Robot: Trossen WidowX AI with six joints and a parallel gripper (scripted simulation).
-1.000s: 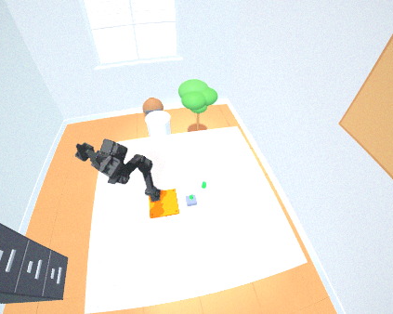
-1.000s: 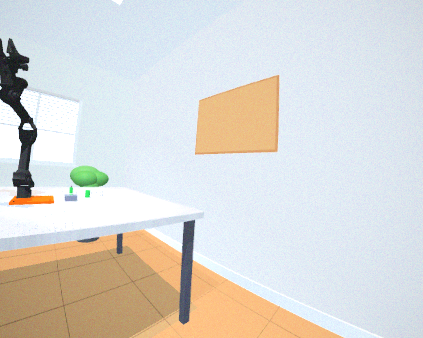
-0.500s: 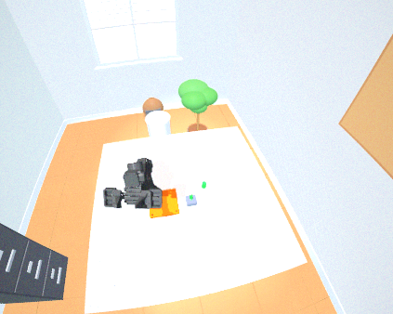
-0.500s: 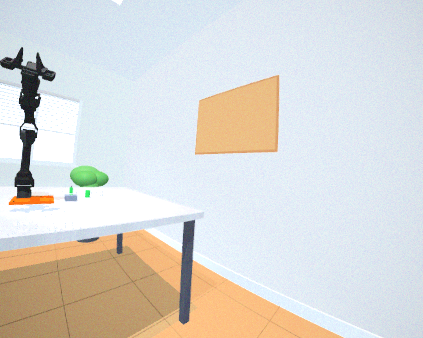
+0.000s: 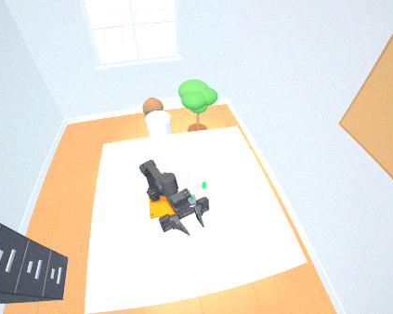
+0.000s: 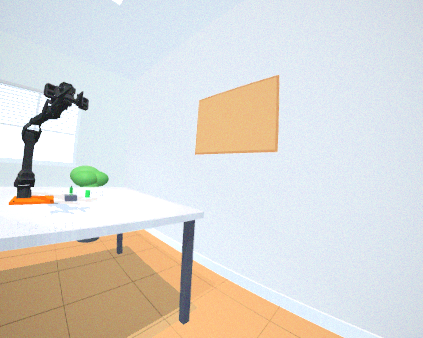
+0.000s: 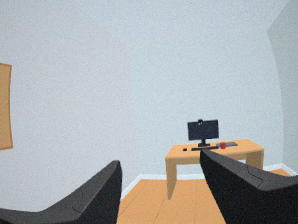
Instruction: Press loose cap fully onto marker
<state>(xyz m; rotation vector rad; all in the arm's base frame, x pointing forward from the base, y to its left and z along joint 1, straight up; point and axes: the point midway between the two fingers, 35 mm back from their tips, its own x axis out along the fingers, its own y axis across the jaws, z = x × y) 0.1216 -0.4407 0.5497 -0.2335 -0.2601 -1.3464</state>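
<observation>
The marker (image 5: 191, 198) (image 6: 71, 189) stands upright in the grey holder block (image 5: 192, 202) (image 6: 70, 198), its green end up and bare. The loose green cap (image 5: 203, 185) (image 6: 87, 193) stands on the white table (image 5: 247, 242) (image 6: 151, 215) a short way from the block. My gripper (image 5: 196, 230) (image 7: 161, 162) is open and empty, its fingers apart. It is raised high above the table, level with the window in the exterior view. The wrist view shows neither marker, block nor cap.
The arm's orange base plate (image 5: 160, 209) (image 6: 31, 200) is on the table beside the holder block. A white bin (image 5: 158, 124) and a plant (image 5: 194, 95) (image 6: 87, 176) are beyond the table's far edge. The wrist view shows a distant desk (image 7: 186, 156) with a monitor (image 7: 203, 130).
</observation>
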